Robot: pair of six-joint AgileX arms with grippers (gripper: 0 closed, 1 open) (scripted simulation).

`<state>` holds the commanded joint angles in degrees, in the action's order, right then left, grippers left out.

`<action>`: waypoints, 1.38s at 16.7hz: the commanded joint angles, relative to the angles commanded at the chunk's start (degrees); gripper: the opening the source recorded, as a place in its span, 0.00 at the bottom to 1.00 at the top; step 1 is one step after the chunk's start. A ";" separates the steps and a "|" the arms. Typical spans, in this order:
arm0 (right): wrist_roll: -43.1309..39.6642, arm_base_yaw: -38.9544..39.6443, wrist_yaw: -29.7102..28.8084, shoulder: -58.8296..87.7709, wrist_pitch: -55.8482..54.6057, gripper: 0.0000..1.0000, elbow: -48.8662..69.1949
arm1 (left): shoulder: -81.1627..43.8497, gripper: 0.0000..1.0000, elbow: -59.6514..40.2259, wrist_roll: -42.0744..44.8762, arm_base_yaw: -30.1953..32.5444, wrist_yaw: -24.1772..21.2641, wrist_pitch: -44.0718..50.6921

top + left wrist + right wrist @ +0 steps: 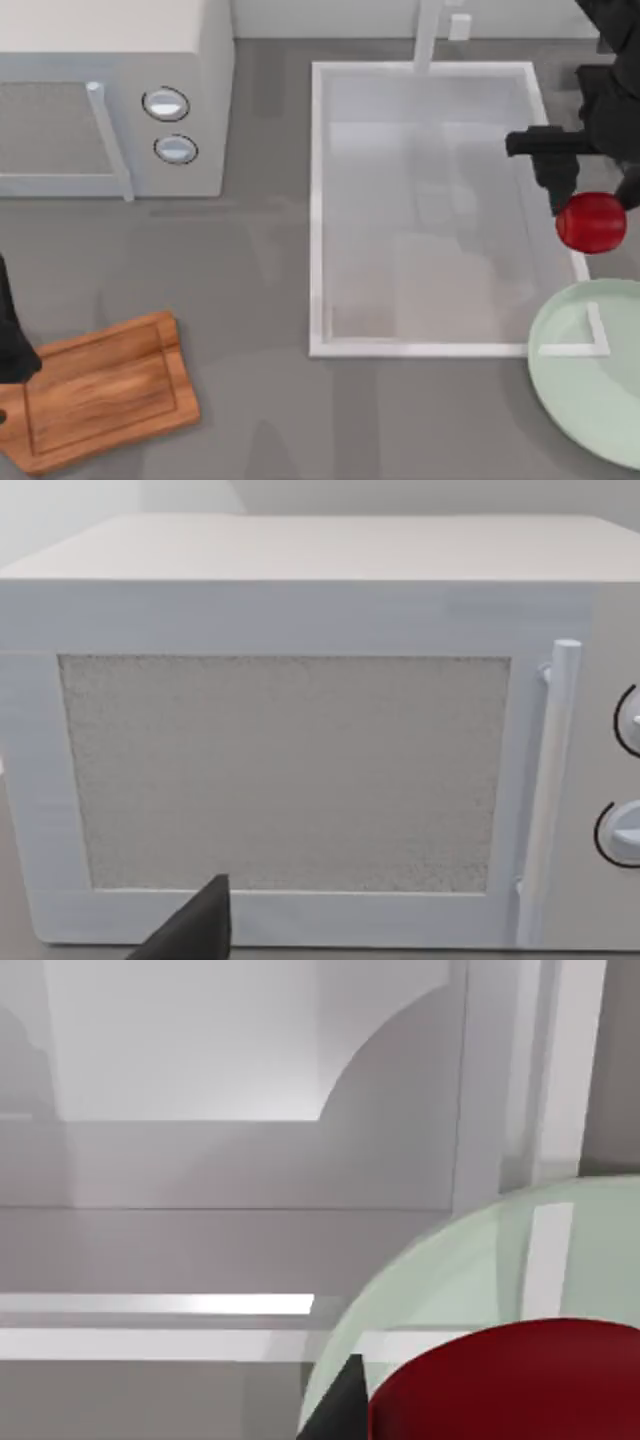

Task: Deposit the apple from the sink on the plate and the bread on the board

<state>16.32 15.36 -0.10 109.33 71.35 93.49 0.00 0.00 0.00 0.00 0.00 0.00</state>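
Note:
My right gripper (582, 203) is shut on the red apple (592, 225) and holds it above the sink's right rim (560, 150), just beyond the far edge of the pale green plate (590, 380). In the right wrist view the apple (510, 1385) sits close under the camera, with the plate (450, 1260) below it. The wooden board (100, 390) lies at the front left of the table. My left gripper (12, 350) is parked at the table's left edge, by the board's left end. The bread is out of view.
A white microwave (110, 100) stands at the back left, and its door (280, 770) faces the left wrist camera. The white faucet (428, 35) rises behind the sink. The plate overlaps the sink's front right corner. Grey tabletop lies between board and sink.

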 joint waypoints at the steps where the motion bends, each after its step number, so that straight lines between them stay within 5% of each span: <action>1: -0.63 -0.58 0.01 -2.57 -0.39 0.00 -3.26 | 0.00 1.00 0.00 0.00 0.00 0.00 0.00; 9: -4.50 -4.14 0.09 -18.24 -2.73 0.00 -23.43 | 0.00 1.00 0.00 0.00 0.00 0.00 0.00; 17: -5.06 -4.65 0.10 -20.49 -3.05 0.00 -26.35 | 0.00 1.00 0.00 0.00 0.00 0.00 0.00; 23: -5.06 -4.65 0.10 -20.49 -3.05 0.45 -26.35 | 0.00 1.00 0.00 0.00 0.00 0.00 0.00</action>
<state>11.27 10.71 0.00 88.84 68.29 67.14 0.00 0.00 0.00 0.00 0.00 0.00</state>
